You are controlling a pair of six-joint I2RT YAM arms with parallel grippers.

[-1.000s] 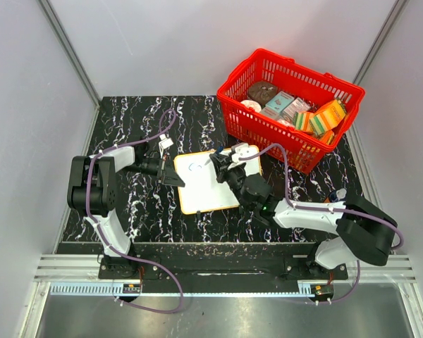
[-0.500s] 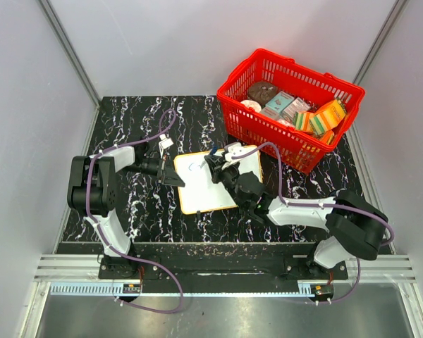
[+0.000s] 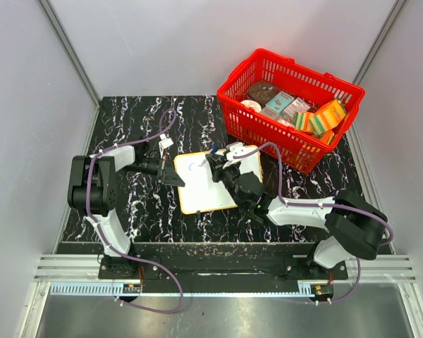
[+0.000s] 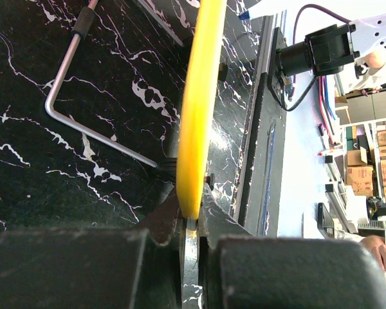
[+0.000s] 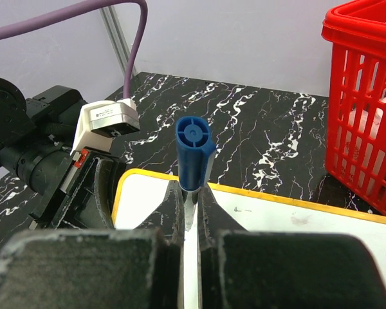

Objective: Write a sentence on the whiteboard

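The right pincer [image 5: 192,193], holding the marker [image 5: 193,148], has moved slightly over the whiteboard [image 3: 201,191] toward the left pincer [image 4: 192,212] clamping its rim.

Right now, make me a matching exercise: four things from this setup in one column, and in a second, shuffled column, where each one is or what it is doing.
Column one:
1. left gripper
2. right gripper
3. whiteboard
4. red basket

Column two:
A. holds packaged goods at the far right corner
B. shut on a blue marker
C. is propped at a tilt above the black marbled table between the arms
D. clamped on the board's yellow rim

Pairs: 1-D, 2-B, 3-C, 4-A
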